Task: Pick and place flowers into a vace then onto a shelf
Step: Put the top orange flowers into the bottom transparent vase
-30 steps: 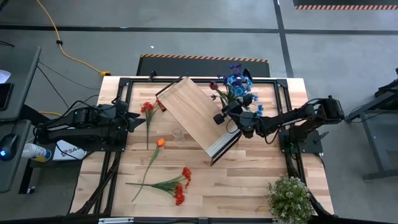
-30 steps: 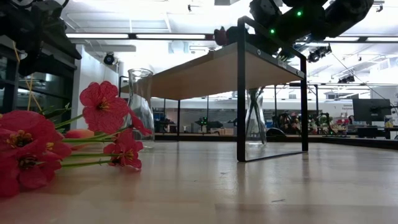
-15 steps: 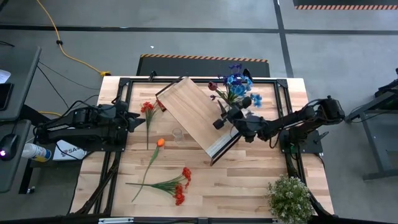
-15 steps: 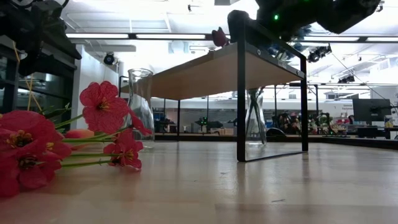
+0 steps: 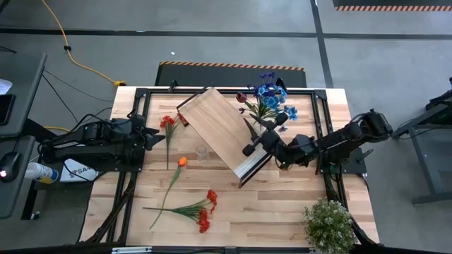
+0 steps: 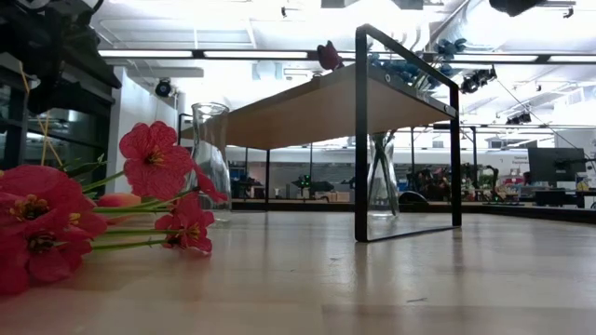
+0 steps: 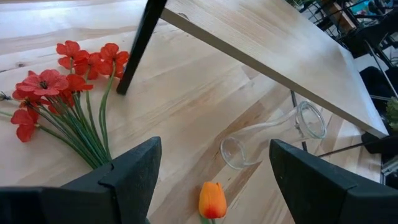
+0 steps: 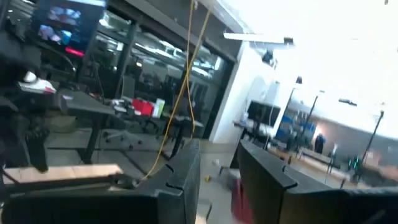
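A glass vase [image 6: 382,177] stands beside the shelf's far right side; its blue, purple and maroon flowers [image 5: 268,97] rise above the shelf top. The light-wood shelf [image 5: 220,127] stands slantwise on the table. My right gripper [image 5: 253,145] hovers open above the shelf's white end edge [image 5: 254,164], near of those flowers; in its wrist view the fingers [image 8: 219,182] frame only the room. My left gripper [image 5: 151,135] waits open at the table's left, above an orange tulip [image 7: 212,199]. An empty clear vase [image 6: 209,154] stands upright left of the shelf.
Red flowers [image 5: 167,121] lie near the left gripper, and a red bunch [image 5: 203,213] lies toward the near edge. A bushy pale-green potted plant [image 5: 328,224] stands at the near right corner. Bare tabletop [image 5: 268,204] lies near of the shelf.
My right gripper has drawn back from the flowers in the vase toward the table's near edge and has risen; in the low view it has left the top of the picture, uncovering the blue blooms above the shelf. The left arm has kept still.
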Robot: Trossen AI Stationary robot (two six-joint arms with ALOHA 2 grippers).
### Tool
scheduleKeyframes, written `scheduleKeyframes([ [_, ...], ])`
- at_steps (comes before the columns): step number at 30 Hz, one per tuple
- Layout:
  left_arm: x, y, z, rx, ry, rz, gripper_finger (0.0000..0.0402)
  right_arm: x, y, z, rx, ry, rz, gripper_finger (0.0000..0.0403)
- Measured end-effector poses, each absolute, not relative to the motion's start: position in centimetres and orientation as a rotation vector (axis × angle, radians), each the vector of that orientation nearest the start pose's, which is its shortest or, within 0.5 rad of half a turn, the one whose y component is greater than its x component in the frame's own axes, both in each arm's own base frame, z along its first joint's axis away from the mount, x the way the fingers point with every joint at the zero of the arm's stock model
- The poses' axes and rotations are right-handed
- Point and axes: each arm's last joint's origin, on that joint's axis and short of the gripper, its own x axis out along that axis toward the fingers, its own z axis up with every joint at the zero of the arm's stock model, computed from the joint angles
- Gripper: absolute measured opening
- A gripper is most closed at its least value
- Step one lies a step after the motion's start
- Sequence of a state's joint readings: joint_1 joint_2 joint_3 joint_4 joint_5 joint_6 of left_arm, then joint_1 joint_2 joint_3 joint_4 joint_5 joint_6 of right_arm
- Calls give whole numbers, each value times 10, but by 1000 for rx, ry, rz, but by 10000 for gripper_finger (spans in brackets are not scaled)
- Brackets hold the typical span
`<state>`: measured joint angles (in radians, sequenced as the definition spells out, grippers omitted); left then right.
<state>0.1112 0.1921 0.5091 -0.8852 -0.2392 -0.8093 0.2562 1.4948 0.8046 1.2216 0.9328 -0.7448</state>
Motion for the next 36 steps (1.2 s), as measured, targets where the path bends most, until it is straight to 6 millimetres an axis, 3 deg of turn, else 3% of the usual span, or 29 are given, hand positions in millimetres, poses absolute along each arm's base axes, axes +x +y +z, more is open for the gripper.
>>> scheduleKeyframes([
  [11,55,9,234,-821,467,433,333,312,83,385,-601,-139,-747,99],
  [22,52,7,229,-941,530,436,333,307,86,458,-588,-142,-761,99],
  [29,56,7,228,-972,548,464,333,299,83,491,-551,-166,-763,99],
  [36,70,10,225,-1032,600,567,333,294,82,505,-547,-169,-765,99],
])
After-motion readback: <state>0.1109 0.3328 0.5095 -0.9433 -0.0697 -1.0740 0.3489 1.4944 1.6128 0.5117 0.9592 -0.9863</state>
